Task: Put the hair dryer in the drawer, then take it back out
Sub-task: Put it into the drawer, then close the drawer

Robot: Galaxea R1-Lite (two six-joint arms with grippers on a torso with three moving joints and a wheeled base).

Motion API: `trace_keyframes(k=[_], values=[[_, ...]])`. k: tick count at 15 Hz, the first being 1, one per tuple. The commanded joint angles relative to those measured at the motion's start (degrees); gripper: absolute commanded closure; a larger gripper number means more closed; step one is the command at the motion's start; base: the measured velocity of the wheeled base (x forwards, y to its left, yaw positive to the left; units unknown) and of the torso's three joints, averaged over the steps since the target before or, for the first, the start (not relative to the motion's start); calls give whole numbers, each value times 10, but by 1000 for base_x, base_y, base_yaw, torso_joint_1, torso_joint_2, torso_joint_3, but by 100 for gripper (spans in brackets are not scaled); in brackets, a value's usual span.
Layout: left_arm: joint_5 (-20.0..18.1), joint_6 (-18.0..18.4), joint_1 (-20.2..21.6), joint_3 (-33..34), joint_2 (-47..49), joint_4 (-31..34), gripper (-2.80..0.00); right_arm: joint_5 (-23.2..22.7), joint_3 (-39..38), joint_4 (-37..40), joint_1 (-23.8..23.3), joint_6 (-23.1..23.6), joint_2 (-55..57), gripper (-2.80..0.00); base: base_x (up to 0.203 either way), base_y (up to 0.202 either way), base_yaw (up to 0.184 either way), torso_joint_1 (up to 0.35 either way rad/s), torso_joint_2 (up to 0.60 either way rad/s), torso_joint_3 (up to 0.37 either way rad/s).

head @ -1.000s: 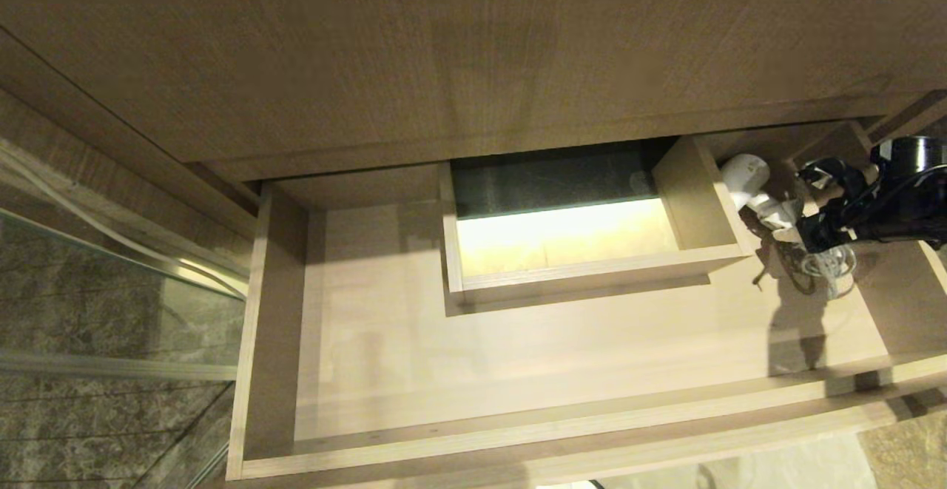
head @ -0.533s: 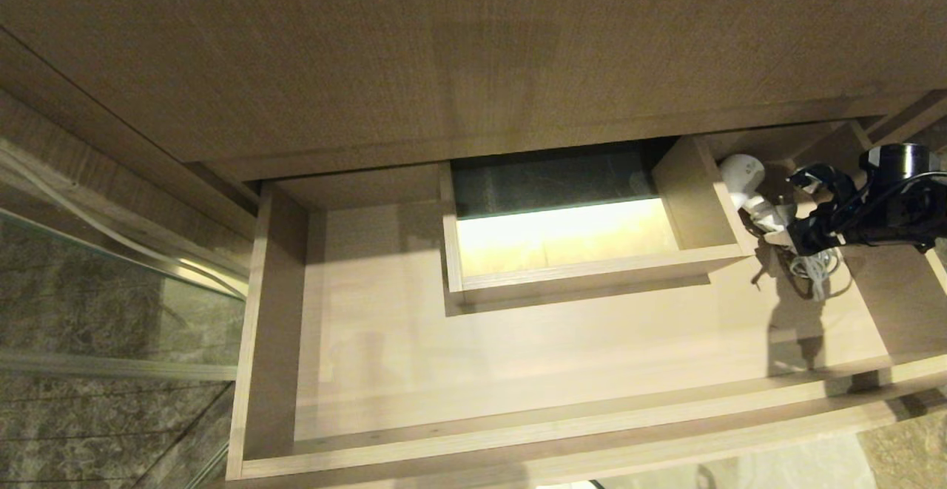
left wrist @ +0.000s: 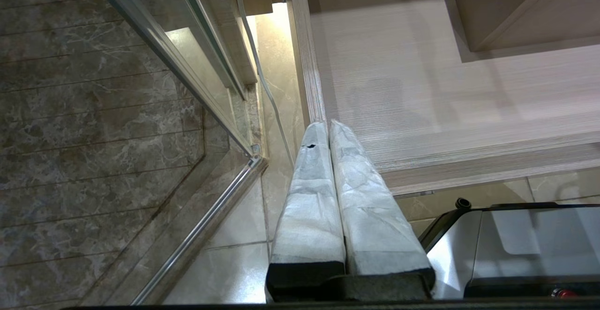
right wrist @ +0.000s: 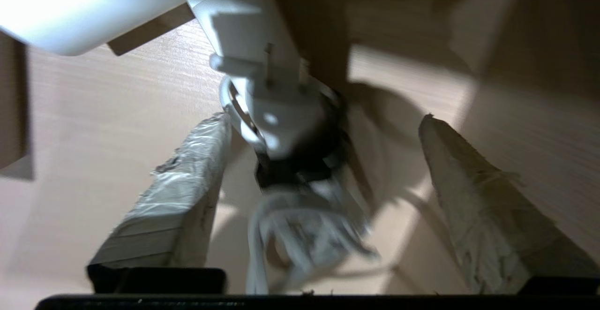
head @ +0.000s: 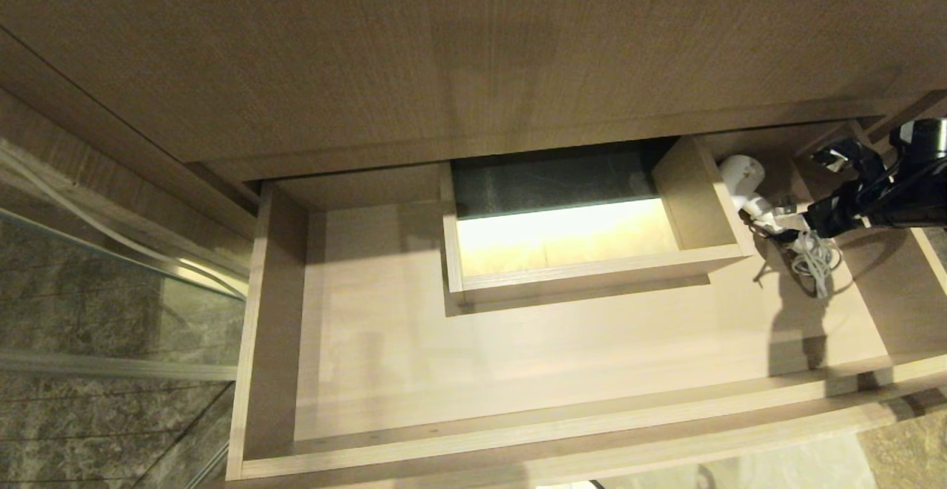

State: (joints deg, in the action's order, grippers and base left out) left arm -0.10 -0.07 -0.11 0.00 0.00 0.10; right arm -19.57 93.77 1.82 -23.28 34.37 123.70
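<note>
Hair dryer (head: 742, 176) barrel half-hidden behind drawer (head: 518, 371) cut-out.

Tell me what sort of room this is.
Most likely a bathroom. A glass panel with a metal rail stands on marble-look tile, like a shower enclosure, and a hair dryer lies in the open wood-grain vanity drawer.

hair dryer (head: 742, 176): barrel partly hidden behind the drawer's (head: 518, 430) boxed cut-out (head: 699, 200); cord blurred in right wrist view. right arm cut off at edge.
</note>
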Motion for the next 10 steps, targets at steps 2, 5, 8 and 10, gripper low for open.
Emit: trace_keyframes(k=[2,5,8,10], values=[[0,0,0,0,0,0,0,1,-56,10,-12,-3,-110,-280,0,0,0,0,0,0],[0,0,0,0,0,0,0,1,-121,46,-18,-9,-210,0,0,0,0,0,0,0],[0,0,0,0,0,0,0,3,-203,82,-18,-8,-317,0,0,0,0,0,0,0],[0,0,-1,0,0,0,0,4,-268,111,-18,-7,-395,0,0,0,0,0,0,0]])
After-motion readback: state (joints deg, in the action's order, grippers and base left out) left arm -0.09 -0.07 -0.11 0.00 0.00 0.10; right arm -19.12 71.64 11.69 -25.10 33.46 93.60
